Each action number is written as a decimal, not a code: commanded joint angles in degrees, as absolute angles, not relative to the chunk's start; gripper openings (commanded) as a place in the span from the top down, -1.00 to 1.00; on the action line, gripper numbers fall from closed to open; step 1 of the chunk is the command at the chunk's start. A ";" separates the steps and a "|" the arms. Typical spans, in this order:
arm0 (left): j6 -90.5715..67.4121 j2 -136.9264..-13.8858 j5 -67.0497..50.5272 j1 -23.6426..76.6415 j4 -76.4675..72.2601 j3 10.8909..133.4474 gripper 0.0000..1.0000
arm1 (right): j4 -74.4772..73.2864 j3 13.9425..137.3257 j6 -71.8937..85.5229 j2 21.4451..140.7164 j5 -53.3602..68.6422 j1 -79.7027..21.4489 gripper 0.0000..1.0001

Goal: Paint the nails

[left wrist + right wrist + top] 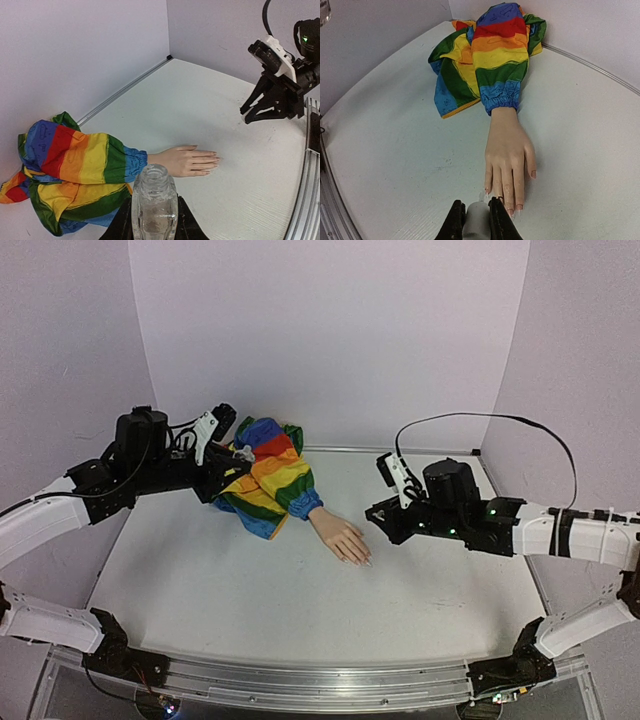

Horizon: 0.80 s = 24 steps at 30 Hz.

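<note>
The nails [519, 206] tip the fingers of a peach hand [509, 155] that lies palm down near the middle of the white table [200, 580]. Its fingers point toward the right arm. From the right wrist the nails show as small pale-pink ends. The thumbnail is turned to the side. From overhead they are too small to make out.

A crumpled rainbow sleeve [495, 55] covers the wrist and everything above it and is bunched up toward the back wall.

The right gripper [476, 206] sits just beside the fingertips, apart from them. Its fingers are clamped on a small pale cap [477, 221]. The lower end of the cap is cut off by the frame, and a thin pale brush tip sticks out past its other end, toward the fingertips.

The left gripper [154, 220] is farther off, by the sleeve, and is closed tight around a clear bottle [154, 192] with an open neck. The base of the bottle is out of frame. In the overhead view this gripper's tips are lost against the sleeve.
</note>
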<state>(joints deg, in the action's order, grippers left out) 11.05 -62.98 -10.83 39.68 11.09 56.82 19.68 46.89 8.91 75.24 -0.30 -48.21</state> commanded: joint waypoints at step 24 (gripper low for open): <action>25.87 -60.71 -17.31 48.77 19.41 52.92 1.00 | 26.48 64.83 11.97 81.21 18.84 -59.51 1.00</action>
<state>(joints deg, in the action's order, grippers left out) 23.05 -61.49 -18.09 48.69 22.06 52.84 25.78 59.77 13.61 80.97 14.90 -57.91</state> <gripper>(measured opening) 0.217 0.146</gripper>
